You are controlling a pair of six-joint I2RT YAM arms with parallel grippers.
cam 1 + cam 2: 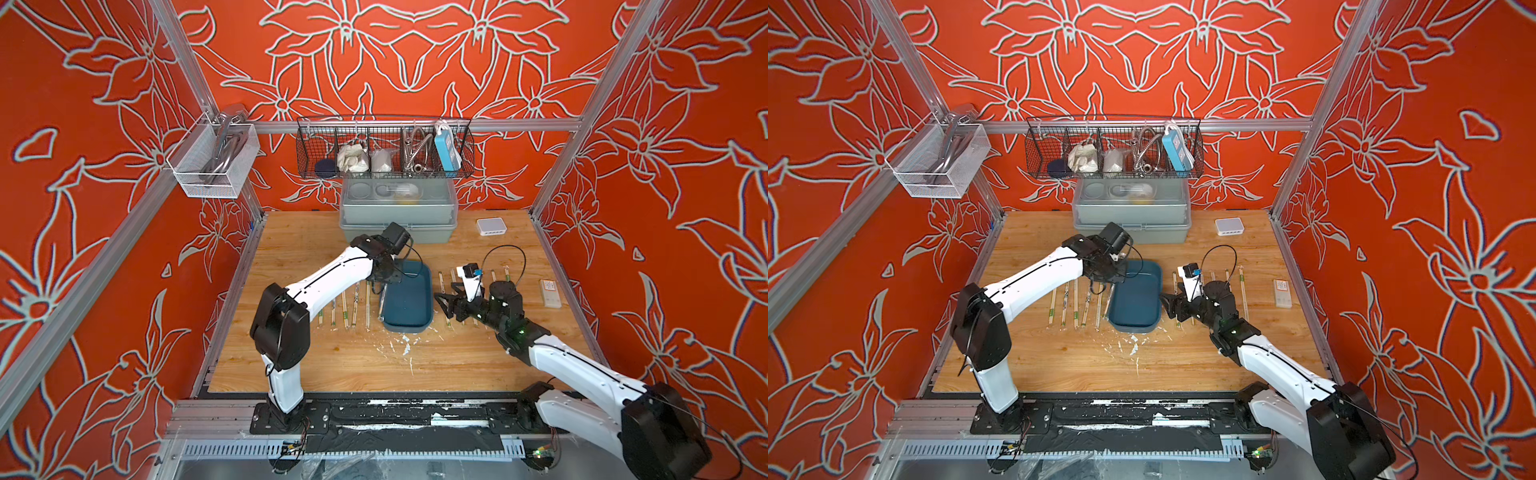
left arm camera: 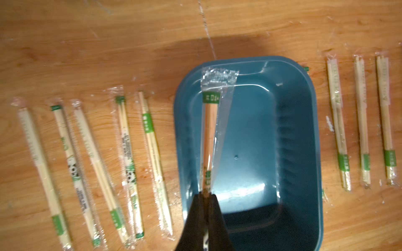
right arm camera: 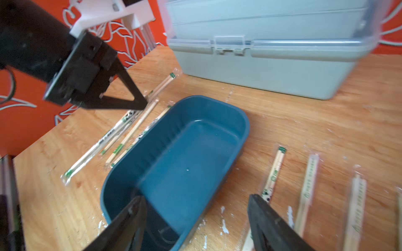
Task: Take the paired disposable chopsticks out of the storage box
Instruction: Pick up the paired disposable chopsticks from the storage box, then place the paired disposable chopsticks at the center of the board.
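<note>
My left claw (image 2: 205,194) pinches one end of a thin pale wooden chopstick pair in a clear green-marked wrapper (image 2: 210,134), above the shallow dark blue plastic tray (image 2: 316,152). My right claw (image 3: 196,197) gapes wide, empty, beside it; other wrapped pairs (image 2: 97,165) lie on the wooden table (image 2: 130,43) either side.

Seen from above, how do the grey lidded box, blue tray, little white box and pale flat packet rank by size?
In a top view:
1. grey lidded box
2. blue tray
3. little white box and pale flat packet: about alike, both smallest.
</note>
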